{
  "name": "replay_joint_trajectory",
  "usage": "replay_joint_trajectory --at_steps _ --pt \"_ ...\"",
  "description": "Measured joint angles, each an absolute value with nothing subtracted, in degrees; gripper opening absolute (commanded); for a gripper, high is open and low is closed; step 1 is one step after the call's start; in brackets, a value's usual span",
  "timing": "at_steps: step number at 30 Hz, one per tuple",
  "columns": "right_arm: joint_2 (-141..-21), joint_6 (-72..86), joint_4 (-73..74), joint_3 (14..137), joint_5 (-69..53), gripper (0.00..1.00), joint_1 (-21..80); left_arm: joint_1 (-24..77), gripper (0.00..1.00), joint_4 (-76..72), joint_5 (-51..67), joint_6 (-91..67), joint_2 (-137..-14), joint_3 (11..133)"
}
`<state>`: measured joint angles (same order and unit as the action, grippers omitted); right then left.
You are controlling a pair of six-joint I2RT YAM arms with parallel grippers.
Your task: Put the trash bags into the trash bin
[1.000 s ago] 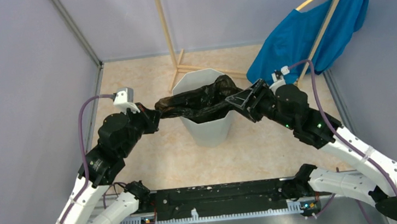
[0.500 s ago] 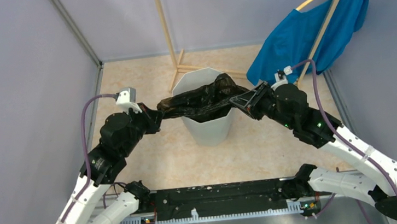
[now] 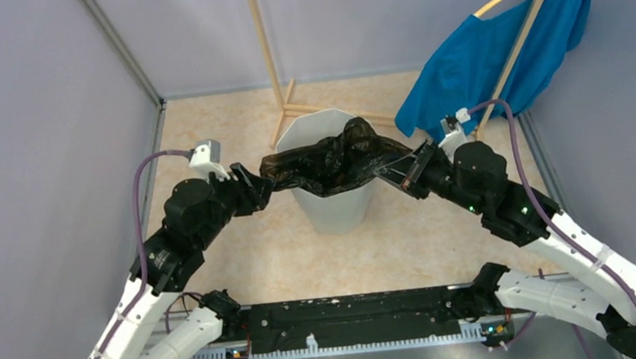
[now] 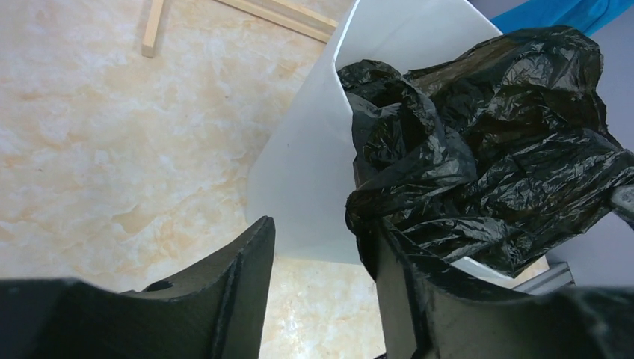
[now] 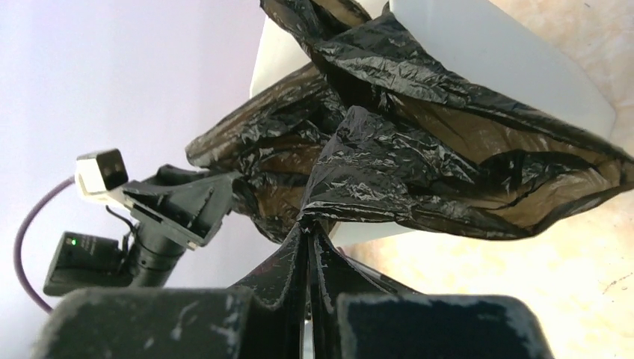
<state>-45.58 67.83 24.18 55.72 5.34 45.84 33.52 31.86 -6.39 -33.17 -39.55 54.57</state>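
Note:
The black glossy trash bag [image 3: 330,162] lies crumpled across the mouth of the white faceted trash bin [image 3: 335,209], bulging above the rim. My left gripper [image 3: 253,186] stands open at the bin's left side; between its fingers show the bin wall [image 4: 299,187], the floor and a bit of the bag. A fold of the bag [image 4: 478,172] rests against the inner finger [image 4: 392,277]. My right gripper [image 3: 403,169], at the bin's right side, is shut on a pinched fold of the bag [image 5: 389,149], its tips [image 5: 308,222] pressed together on the plastic.
A blue garment [image 3: 495,48] hangs on a wooden rack [image 3: 271,52] behind and to the right of the bin. Grey-lilac walls close in at left, back and right. The floor [image 3: 251,247] is beige marble-patterned. A black rail [image 3: 355,321] runs between the arm bases.
My left gripper has opened and let go of the bag's left end, which has slumped toward the bin. My right gripper has shut on the bag's right side and drawn slightly rightward.

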Motion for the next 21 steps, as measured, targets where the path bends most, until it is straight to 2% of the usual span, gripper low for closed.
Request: replay_joint_trajectory --at_steps 4,10,12,16,21 --pt "-43.64 64.64 24.03 53.49 3.14 0.0 45.84 33.52 0.68 32.95 -5.98 -34.33 -39.48 55.42" --pt "-40.49 60.53 22.98 49.36 -0.89 0.0 45.84 33.52 0.89 33.74 -5.1 -35.97 -37.56 56.64" --pt "-39.48 59.37 22.22 48.03 -2.24 0.0 45.84 33.52 0.91 33.93 -4.93 -36.34 -36.91 57.14" --pt "-38.59 57.45 21.82 47.24 -3.99 0.0 45.87 33.52 0.87 33.67 -4.56 -36.95 -35.77 58.08" --pt "-38.57 55.2 20.64 46.35 -5.17 0.0 45.87 33.52 0.64 33.12 -4.27 -37.43 -36.56 58.06"
